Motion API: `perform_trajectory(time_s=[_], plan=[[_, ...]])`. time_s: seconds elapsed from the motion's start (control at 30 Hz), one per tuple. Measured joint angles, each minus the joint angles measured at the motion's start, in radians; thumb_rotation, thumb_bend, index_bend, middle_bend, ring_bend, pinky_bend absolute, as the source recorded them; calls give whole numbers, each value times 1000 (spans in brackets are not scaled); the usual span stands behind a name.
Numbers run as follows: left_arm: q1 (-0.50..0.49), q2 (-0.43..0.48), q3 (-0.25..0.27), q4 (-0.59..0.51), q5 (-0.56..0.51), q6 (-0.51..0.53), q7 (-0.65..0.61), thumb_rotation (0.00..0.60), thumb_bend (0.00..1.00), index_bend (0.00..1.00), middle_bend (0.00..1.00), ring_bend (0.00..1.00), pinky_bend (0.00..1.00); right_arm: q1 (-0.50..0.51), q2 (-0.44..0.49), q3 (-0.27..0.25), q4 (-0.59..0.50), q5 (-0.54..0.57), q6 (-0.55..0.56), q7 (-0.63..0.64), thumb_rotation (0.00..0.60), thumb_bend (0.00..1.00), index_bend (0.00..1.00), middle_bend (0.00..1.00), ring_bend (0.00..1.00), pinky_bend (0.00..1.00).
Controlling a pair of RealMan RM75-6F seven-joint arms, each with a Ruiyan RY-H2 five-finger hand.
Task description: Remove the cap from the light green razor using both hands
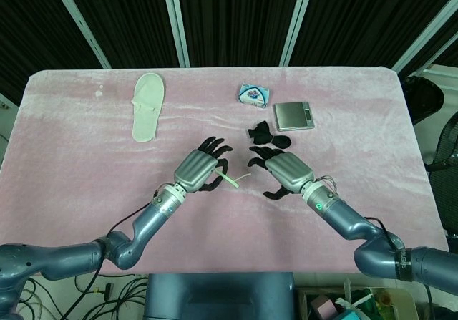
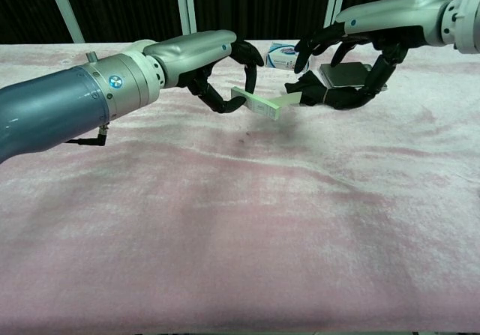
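The left hand [image 2: 217, 69] holds the light green razor [image 2: 264, 103] up above the pink table cloth [image 2: 240, 230]. Its dark fingers [image 2: 217, 99] curl around the handle end, and the razor sticks out to the side toward the other hand. In the head view the razor [image 1: 235, 181] is a thin pale stick between the two hands.

The right hand [image 2: 360, 46] hangs just beside the razor's far end. Its fingers are spread wide and bent a little, and they hold nothing. One fingertip [image 2: 294, 89] is very close to the razor's tip, but I cannot tell if it touches. I cannot tell if the cap is on.

Farther back on the table lies a white slipper [image 1: 147, 107], off to the left. A small blue and white packet [image 1: 251, 94] sits near a flat grey scale [image 1: 293, 115]. A black bundle of cloth [image 1: 266, 133] lies just in front of the scale, close behind the right hand [image 1: 288, 171]. I see a box with things inside, off the table.
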Motion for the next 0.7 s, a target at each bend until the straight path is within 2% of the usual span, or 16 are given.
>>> perform_trajectory(time_s=[0.7], plan=[[-3,8,7,-22,13,-18,-36,600,473,567,158,0,0,110,-100,-8,53,151,-9,-109,600,262,350,0,52,147]])
